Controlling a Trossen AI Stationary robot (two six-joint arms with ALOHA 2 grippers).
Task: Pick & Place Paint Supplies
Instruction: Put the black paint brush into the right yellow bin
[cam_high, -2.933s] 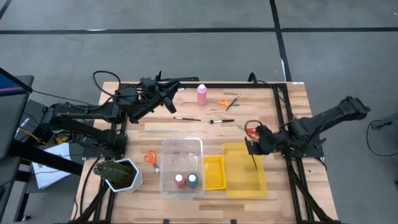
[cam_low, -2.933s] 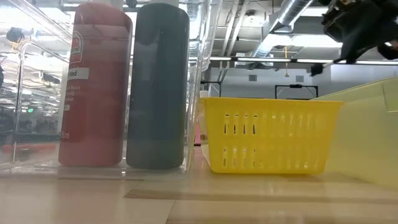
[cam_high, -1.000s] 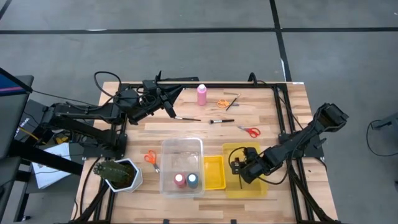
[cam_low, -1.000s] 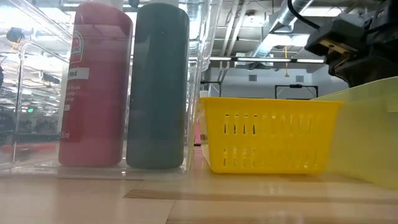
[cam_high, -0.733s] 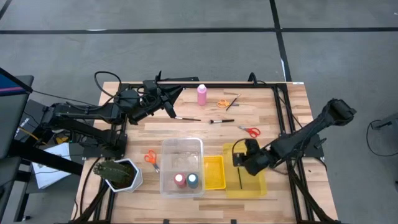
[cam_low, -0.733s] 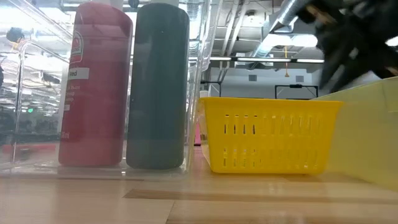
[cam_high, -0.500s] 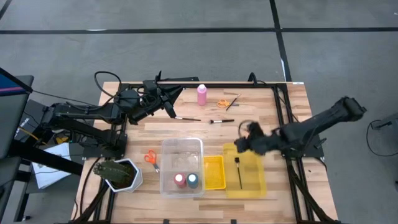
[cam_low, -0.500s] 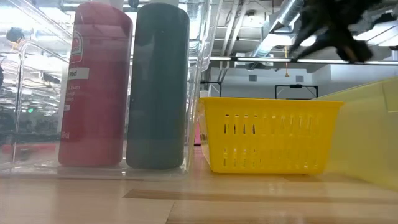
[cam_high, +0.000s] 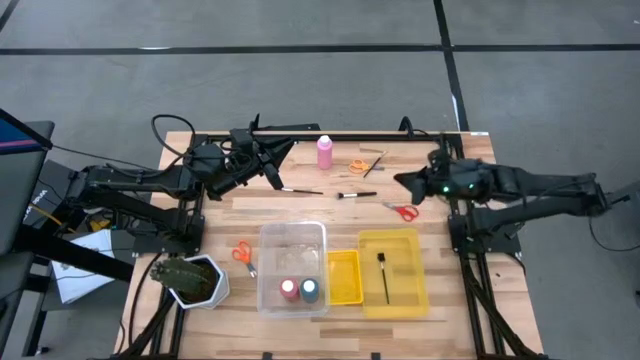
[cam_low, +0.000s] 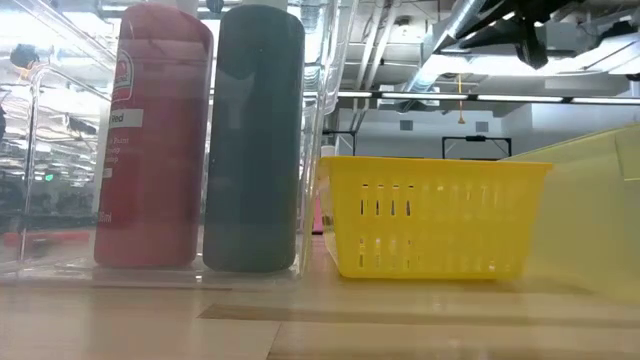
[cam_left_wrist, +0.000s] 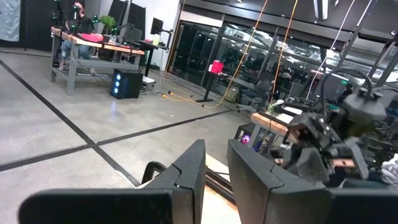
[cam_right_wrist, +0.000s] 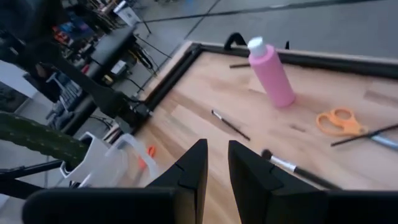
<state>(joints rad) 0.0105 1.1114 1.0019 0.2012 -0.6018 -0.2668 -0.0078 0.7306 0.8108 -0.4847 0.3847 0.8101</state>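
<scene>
My right gripper (cam_high: 401, 181) (cam_right_wrist: 217, 155) hangs slightly open above the table, just beyond the red-handled scissors (cam_high: 403, 211), pointing toward the table's left. A pink bottle (cam_high: 325, 152) (cam_right_wrist: 271, 73) stands near the far edge. Beside it lie orange scissors (cam_high: 357, 166) (cam_right_wrist: 339, 121) and thin brushes (cam_high: 300, 190) (cam_high: 356, 194) (cam_high: 374, 161). One brush (cam_high: 385, 277) lies flat in the yellow bin (cam_high: 410, 297). The red bottle (cam_high: 289, 290) (cam_low: 155, 140) and the blue bottle (cam_high: 310, 290) (cam_low: 255, 140) stand in the clear bin (cam_high: 293, 240). My left gripper (cam_high: 275, 170) (cam_left_wrist: 216, 155) waits slightly open at the far left.
A small yellow basket (cam_high: 344, 276) (cam_low: 430, 215) sits between the two bins. A second pair of orange scissors (cam_high: 243, 254) lies left of the clear bin. A green plant in a white pot (cam_high: 187, 280) stands at the near left corner. Bare wood shows mid-table.
My right gripper has risen out of the yellow bin and swung toward the far edge, tipping from pointing down to nearly level. It now hangs over the red scissors. The brush has been let go and now lies in the yellow bin.
</scene>
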